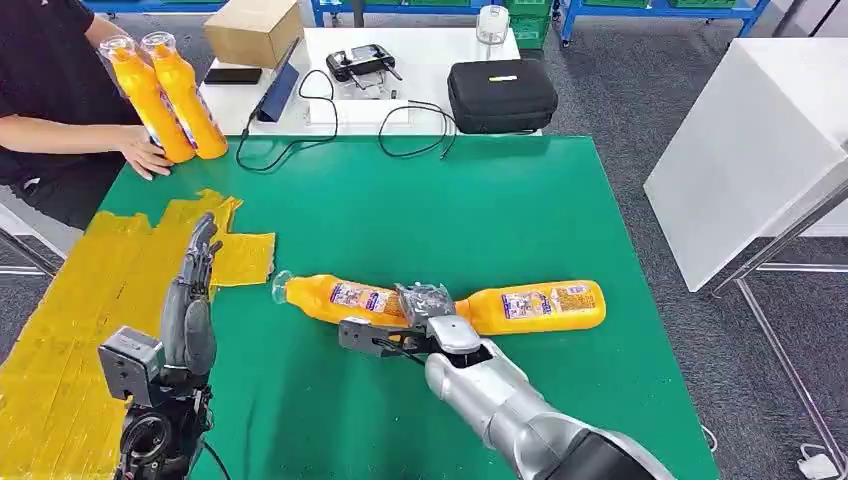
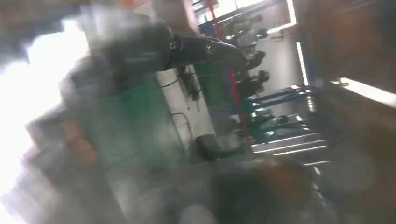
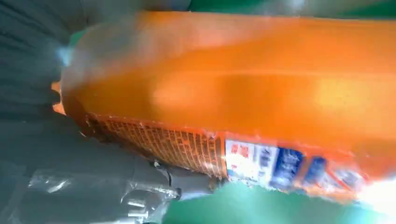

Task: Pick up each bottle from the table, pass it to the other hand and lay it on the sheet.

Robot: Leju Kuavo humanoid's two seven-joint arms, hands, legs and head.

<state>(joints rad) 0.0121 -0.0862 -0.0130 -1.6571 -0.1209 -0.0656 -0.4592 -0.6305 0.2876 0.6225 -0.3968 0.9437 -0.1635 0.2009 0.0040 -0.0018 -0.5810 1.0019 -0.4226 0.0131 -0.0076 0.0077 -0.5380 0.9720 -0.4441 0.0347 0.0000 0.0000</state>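
Right hand (image 1: 400, 335) grasps one orange bottle (image 1: 335, 298) lying on green table (image 1: 500, 210), second bottle (image 1: 535, 307) just beside; left hand (image 1: 195, 290) released; person holds two more (image 1: 170, 95).

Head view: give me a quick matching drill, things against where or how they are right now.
Things:
1. two upright bottles
2. black case
3. yellow sheet
4. left robot hand

States:
A. on the white table behind
B. raised, holding nothing
C. steadied by a person's hand
D. over the green table's left side

Pairs: 1-C, 2-A, 3-D, 4-B
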